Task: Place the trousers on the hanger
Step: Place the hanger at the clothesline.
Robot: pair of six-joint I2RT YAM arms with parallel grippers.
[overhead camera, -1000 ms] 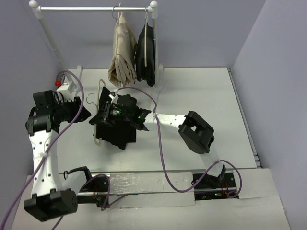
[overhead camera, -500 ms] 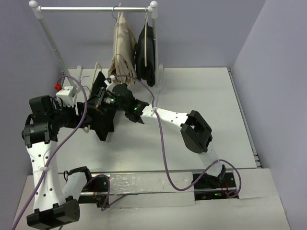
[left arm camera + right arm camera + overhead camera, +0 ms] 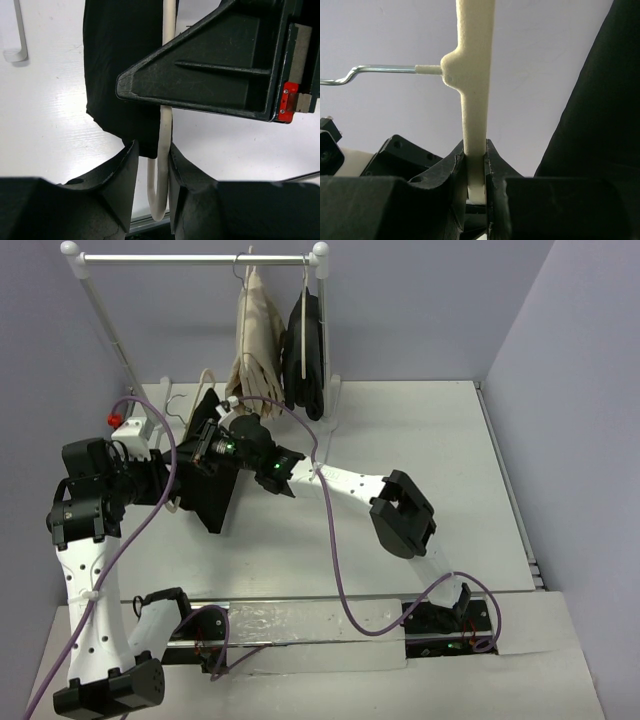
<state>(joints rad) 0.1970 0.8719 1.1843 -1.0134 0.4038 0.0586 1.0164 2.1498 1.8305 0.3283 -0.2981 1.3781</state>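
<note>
Finish notes: matt black cloth and plastic against glossy white.
The trousers [image 3: 115, 60] are soft black cloth, matt, no sheen. The hanger [image 3: 475, 110] is cream with a fine grainy, matt skin, and its hook [image 3: 375, 68] is bare bright metal wire. My right fingers [image 3: 446, 187] and left fingers [image 3: 112, 185] are matt black plastic, lightly scuffed along the edges. The table [image 3: 45, 125] is smooth white with a glossy sheen. The rail [image 3: 170, 258] looks like polished metal, and the beige garment [image 3: 255, 350] on it is creased cloth.

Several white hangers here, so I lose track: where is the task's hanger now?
The hanger is left of centre in the top view, before the rack, pinched by the right gripper as the left gripper closes around it, beside the trousers.
</note>
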